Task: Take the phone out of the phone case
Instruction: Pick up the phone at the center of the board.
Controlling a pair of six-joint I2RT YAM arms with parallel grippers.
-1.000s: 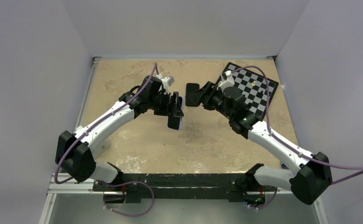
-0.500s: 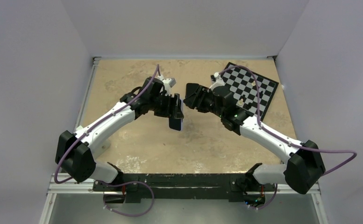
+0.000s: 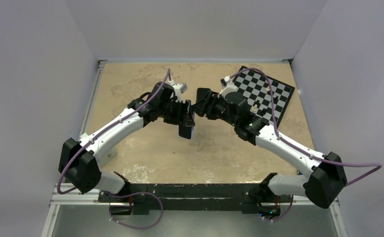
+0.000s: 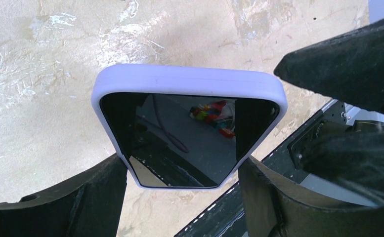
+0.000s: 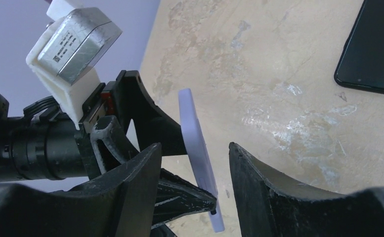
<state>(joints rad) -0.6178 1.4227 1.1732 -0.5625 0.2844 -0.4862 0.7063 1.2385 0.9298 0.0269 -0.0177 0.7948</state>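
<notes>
My left gripper (image 3: 185, 118) is shut on the sides of the phone case (image 3: 190, 130), a pale lavender shell, and holds it on edge above the table. In the left wrist view the phone's black screen (image 4: 190, 143) sits inside the case rim (image 4: 187, 79), between my gripper (image 4: 182, 197) fingers (image 4: 98, 197). My right gripper (image 3: 197, 103) is open, close against the held phone. In the right wrist view its jaws (image 5: 193, 147) stand either side of the case's thin edge (image 5: 198, 143), not touching it.
A bare black phone (image 5: 377, 44) lies flat on the tan table. A checkerboard (image 3: 271, 91) lies at the back right. White walls close in the table on three sides. A metal rail (image 3: 180, 190) runs along the near edge.
My right gripper has moved left towards the held phone, and its open jaws now straddle the case's edge. The left gripper has kept its hold and shifted only slightly.
</notes>
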